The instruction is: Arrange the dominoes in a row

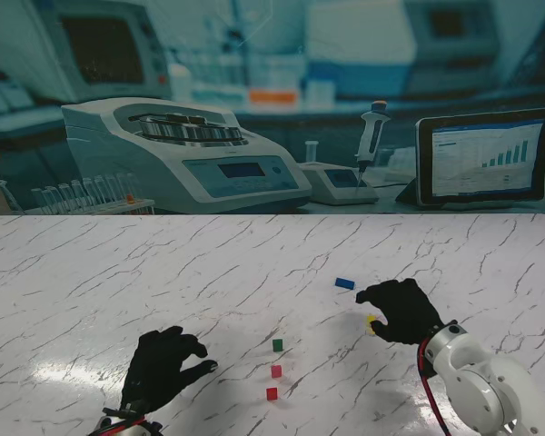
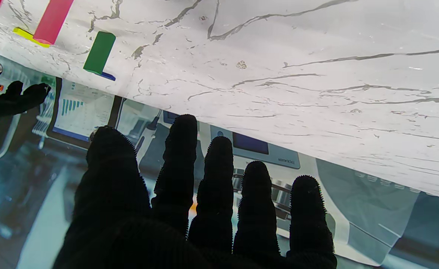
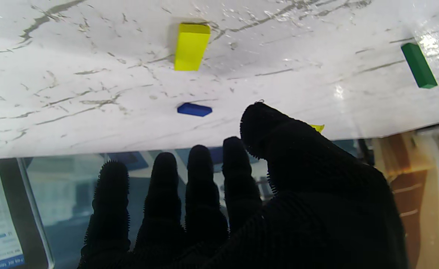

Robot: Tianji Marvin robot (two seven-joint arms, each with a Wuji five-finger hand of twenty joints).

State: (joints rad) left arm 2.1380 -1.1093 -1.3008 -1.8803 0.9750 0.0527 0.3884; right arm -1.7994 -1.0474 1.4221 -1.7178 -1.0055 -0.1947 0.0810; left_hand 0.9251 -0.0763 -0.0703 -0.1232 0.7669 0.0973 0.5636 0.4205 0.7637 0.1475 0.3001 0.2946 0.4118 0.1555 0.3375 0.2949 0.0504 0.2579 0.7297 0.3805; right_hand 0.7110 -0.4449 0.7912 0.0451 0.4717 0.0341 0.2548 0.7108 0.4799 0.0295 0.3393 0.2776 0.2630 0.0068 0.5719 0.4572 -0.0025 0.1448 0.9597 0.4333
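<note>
Three dominoes already stand in a short row: the green domino (image 1: 277,345), a pink-red domino (image 1: 276,371) and a red domino (image 1: 272,393). The yellow domino (image 1: 371,323) and the flat blue domino (image 1: 344,283) still wait. The right hand (image 1: 400,311) hovers by the yellow one, fingers apart, holding nothing. The left hand (image 1: 162,365) is loose and empty too. The right wrist view shows the yellow domino lying flat.

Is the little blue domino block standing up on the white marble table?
No, the small blue domino block lies flat on the white marble table, and the yellow domino block nearby lies flat too.
</note>
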